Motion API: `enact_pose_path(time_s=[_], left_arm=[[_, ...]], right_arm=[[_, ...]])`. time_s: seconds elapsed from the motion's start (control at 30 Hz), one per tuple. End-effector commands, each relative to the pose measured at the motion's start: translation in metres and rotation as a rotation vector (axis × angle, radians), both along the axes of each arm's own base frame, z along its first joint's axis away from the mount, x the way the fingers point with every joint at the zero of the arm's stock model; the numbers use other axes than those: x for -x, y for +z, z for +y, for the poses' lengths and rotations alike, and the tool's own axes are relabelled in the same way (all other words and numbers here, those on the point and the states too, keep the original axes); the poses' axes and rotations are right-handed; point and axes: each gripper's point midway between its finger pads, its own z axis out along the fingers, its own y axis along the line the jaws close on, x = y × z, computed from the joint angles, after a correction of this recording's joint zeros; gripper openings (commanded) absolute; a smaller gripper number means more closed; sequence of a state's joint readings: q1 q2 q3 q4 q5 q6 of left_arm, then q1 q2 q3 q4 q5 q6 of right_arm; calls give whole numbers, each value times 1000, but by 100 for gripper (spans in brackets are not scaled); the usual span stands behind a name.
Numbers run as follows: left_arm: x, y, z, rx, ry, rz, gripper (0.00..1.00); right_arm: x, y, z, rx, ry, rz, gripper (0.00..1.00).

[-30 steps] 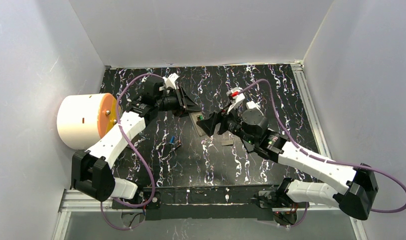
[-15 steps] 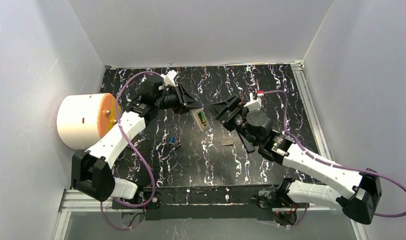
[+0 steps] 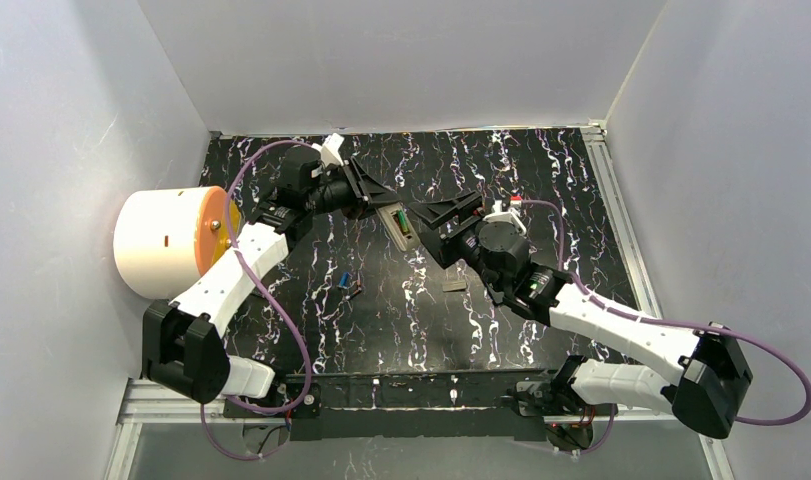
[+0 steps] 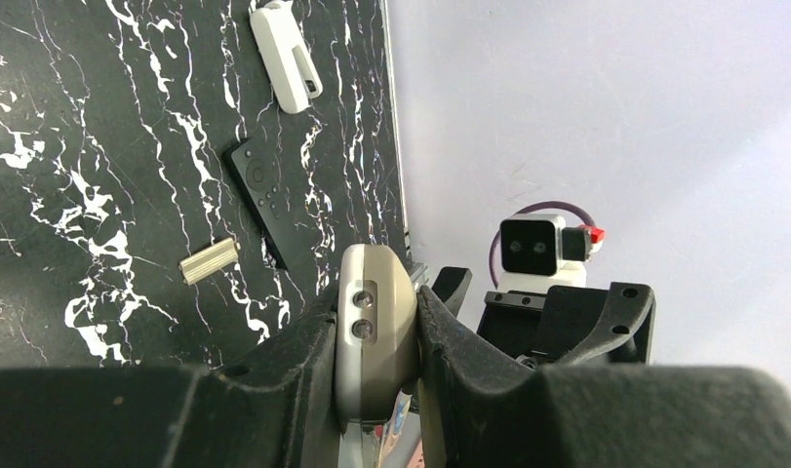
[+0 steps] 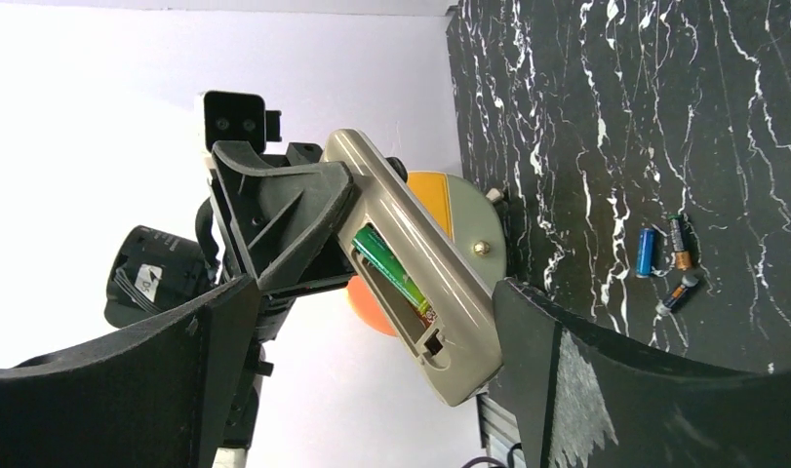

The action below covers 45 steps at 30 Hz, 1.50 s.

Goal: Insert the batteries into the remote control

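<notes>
The left gripper [image 4: 375,336] is clamping the grey-beige plastic remote control [image 5: 425,244] near one end, with its jaws closed on the front and back faces. It is holding the remote raised above the black white-veined tabletop [image 3: 541,180].

This grip is presenting the open battery bay toward the right arm. A green cylindrical battery [image 5: 391,270] is lying seated in that bay, and the slot beside it appears vacant.

The right gripper [image 5: 374,288] is standing with jaws spread wide and empty, flanking the remote without touching it.

A blue battery [image 5: 646,252] is lying on the tabletop. A dark battery [image 5: 678,244] is lying just beside it and a second dark battery [image 5: 680,292] is lying near both, probably awaiting pickup.
</notes>
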<state>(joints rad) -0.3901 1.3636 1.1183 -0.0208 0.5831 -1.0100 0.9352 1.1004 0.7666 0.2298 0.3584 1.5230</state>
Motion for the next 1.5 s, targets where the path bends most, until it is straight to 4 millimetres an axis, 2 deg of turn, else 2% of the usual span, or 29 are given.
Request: enact_pose_path(time_s=[0.0,0.13,0.4,0.47,0.6,0.77,1.13,1.47], left_arm=[[7,38,-6,76,-21,-91,0],[5,41,-3,45,-16,-122,0],[4,37,4,-51,-16,-144,0],[4,37,4,-54,-18,-142,0],[6,38,-1,-5,-32,-113,0],[7,35,-6,45,-43,-79,0],[11,31,-7,63,-56,-78,0],[16,34,-4,62,-66,-125,0]], right_arm=[[12,3,17,-113,70,78,98],[9,-9,10,-23,37,73,99],[-2,-2,-9,56,-48,3,99],[0,-3,-7,37,-41,5,99],[0,11,5,-93,-7,-13,99],[-2,20,19,-159,30,-1,99],[-12,39,23,-235,22,-23,99],[-16,33,26,-284,43,13,96]])
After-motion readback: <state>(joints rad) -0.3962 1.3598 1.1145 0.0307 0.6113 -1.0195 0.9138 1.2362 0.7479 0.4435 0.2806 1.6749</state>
